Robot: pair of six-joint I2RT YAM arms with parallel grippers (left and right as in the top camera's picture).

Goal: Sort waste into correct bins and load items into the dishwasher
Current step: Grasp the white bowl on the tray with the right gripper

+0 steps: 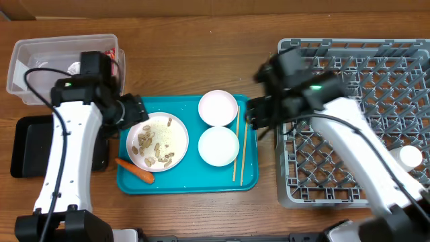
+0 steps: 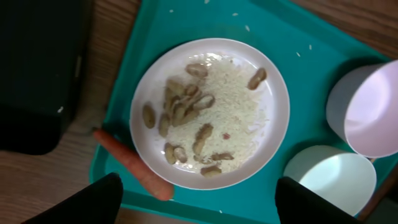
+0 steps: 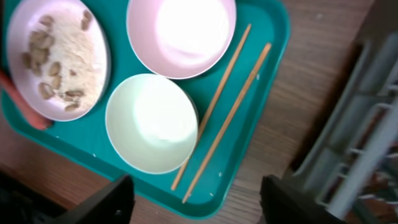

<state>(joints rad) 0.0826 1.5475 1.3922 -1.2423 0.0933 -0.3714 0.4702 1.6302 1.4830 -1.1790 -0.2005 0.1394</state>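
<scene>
On the teal tray (image 1: 188, 183) a white plate (image 1: 158, 142) holds rice and peanut shells (image 2: 186, 106). An orange carrot (image 2: 130, 165) lies against its rim. Two empty white bowls (image 1: 218, 107) (image 1: 218, 146) stand to the right, with the chopsticks (image 1: 239, 144) beside them. My left gripper (image 1: 134, 111) (image 2: 199, 205) hangs open and empty over the plate's left edge. Between tray and grey dish rack (image 1: 356, 121), my right gripper (image 1: 255, 113) (image 3: 199, 202) is open and empty above the chopsticks (image 3: 227, 112).
A clear tub (image 1: 40, 67) at the back left holds a red wrapper (image 1: 115, 57) and something white. A black tray (image 1: 33, 144) lies in front of it, left of the teal tray. A small white cup (image 1: 410, 156) sits in the rack's right side.
</scene>
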